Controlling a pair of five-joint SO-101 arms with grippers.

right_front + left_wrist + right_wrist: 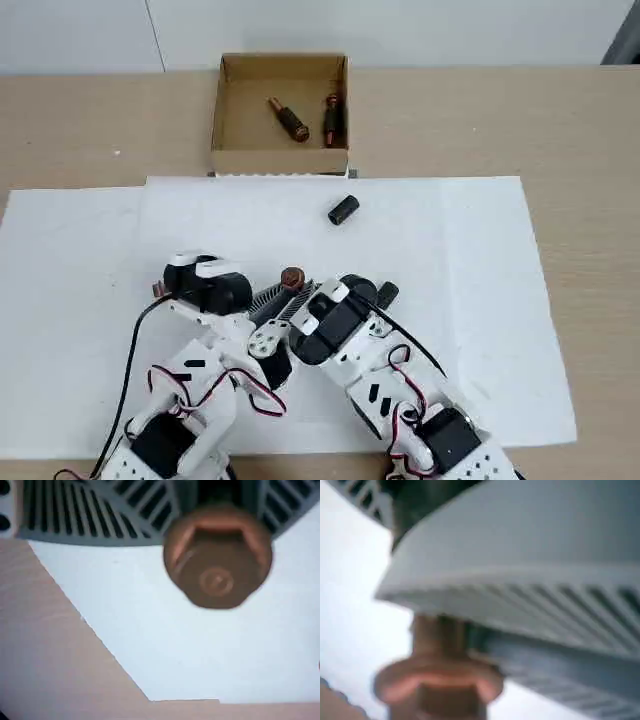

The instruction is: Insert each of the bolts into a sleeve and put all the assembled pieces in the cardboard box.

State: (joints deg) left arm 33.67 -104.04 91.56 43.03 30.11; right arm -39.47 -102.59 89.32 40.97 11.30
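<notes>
Closest to the camera in the high view, the two arms meet over the white paper sheet (pixel 480 300) on the table (pixel 590 130). The left gripper (pixel 283 292) is clenched on a copper-coloured bolt (pixel 292 277). In the left wrist view the bolt's six-sided head (pixel 217 562) faces the camera, held between the ribbed grey fingers (pixel 100 510) above the paper.

The right gripper (pixel 306 297) sits just beside that bolt. I cannot tell whether it is released or clenched. In the right wrist view the bolt (pixel 437 680) shows blurred, head and shank, with a ribbed grey part (pixel 530 605) close over it. A small black cylinder (pixel 387 294) lies just beside the right arm (pixel 345 325); I cannot tell whether it is a sleeve or whether anything holds it.

Farther out, a black sleeve (pixel 343 210) lies alone on the paper, well apart from both arms.

Beyond the paper's far edge stands the cardboard box (pixel 215 110), open at the top. Two assembled pieces lie inside it, one slanted (pixel 288 119) and one nearly straight (pixel 332 118), near each other but apart.
</notes>
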